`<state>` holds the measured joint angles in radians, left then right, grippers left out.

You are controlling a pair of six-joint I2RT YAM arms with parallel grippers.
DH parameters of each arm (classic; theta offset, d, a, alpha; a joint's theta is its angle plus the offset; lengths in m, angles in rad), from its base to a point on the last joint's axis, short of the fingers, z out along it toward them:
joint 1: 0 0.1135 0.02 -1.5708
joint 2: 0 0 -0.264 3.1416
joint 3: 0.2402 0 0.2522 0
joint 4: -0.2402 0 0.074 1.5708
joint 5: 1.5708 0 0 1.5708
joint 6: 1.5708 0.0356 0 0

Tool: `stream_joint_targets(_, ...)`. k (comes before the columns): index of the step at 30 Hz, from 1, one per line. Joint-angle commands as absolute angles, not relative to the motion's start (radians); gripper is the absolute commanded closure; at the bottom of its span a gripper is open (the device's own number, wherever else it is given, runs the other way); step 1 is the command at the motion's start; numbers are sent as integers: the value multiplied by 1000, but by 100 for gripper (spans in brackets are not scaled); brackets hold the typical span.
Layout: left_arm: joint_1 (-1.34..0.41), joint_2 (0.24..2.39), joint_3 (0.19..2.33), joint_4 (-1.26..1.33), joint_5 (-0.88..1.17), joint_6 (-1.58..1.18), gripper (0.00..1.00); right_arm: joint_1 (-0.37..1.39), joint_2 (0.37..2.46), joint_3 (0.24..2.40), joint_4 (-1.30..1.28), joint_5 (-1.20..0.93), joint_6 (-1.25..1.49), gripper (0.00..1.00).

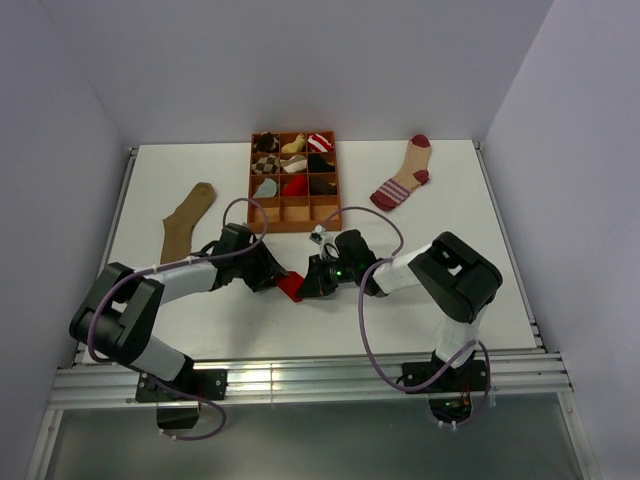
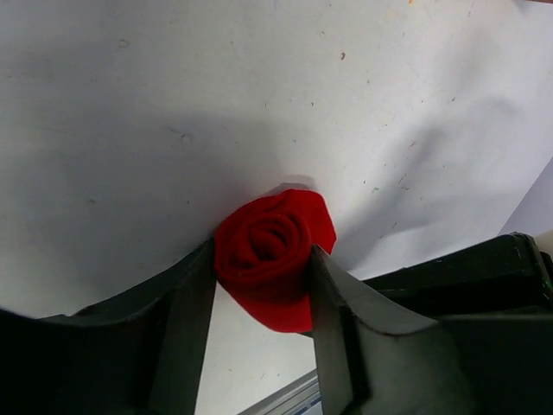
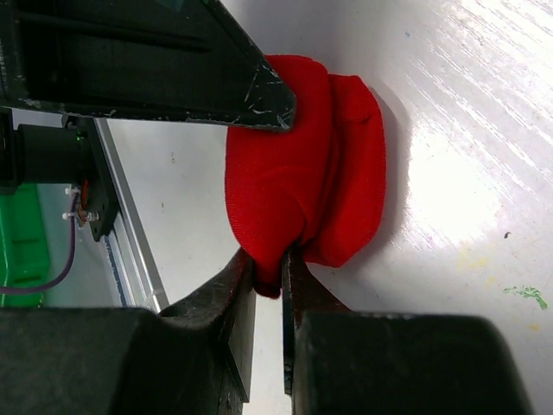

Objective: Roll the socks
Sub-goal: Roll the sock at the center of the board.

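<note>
The red sock [image 2: 272,246] is wound into a tight spiral roll on the white table, seen end-on in the left wrist view. My left gripper [image 2: 263,259] has one finger pressed against each side of the roll. In the right wrist view the red sock [image 3: 294,164] lies bunched, and my right gripper [image 3: 270,264] is shut on a fold of its near edge. From above, the red sock [image 1: 291,286] lies between the left gripper [image 1: 274,274] and the right gripper [image 1: 313,280]. A brown sock [image 1: 188,220] lies flat at the left. A beige sock with maroon stripes [image 1: 403,176] lies at the back right.
A wooden compartment tray [image 1: 296,229] stands at the back centre with several small rolled bundles in its upper cells. A left gripper finger [image 3: 173,69] crosses the top of the right wrist view. The table's metal front rail [image 1: 300,380] runs under the arm bases.
</note>
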<state>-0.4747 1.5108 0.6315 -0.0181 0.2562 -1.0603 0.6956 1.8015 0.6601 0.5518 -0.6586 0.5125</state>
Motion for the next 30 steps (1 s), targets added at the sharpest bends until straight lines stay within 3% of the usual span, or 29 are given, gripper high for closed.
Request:
stream_joint_targets(1, -479, 1554, 667, -84, 238, -1025, 51, 690, 1790, 660, 465, -612, 492, 94)
stream_joint_targets(6, -483, 1589, 771, -231, 204, -956, 65, 696, 1703, 695, 351, -481, 417, 73)
stream_joint_targets(11, -511, 1652, 940, -489, 109, -841, 67, 756, 1580, 733, 216, -272, 338, 54)
stream_joint_targets(20, -532, 1790, 1111, -672, 107, -744, 65, 983, 1483, 822, 97, 257, 224, 44)
stream_joint_targets(30, -535, 1853, 1186, -736, 101, -712, 65, 1189, 1684, 934, 106, 500, 179, 37)
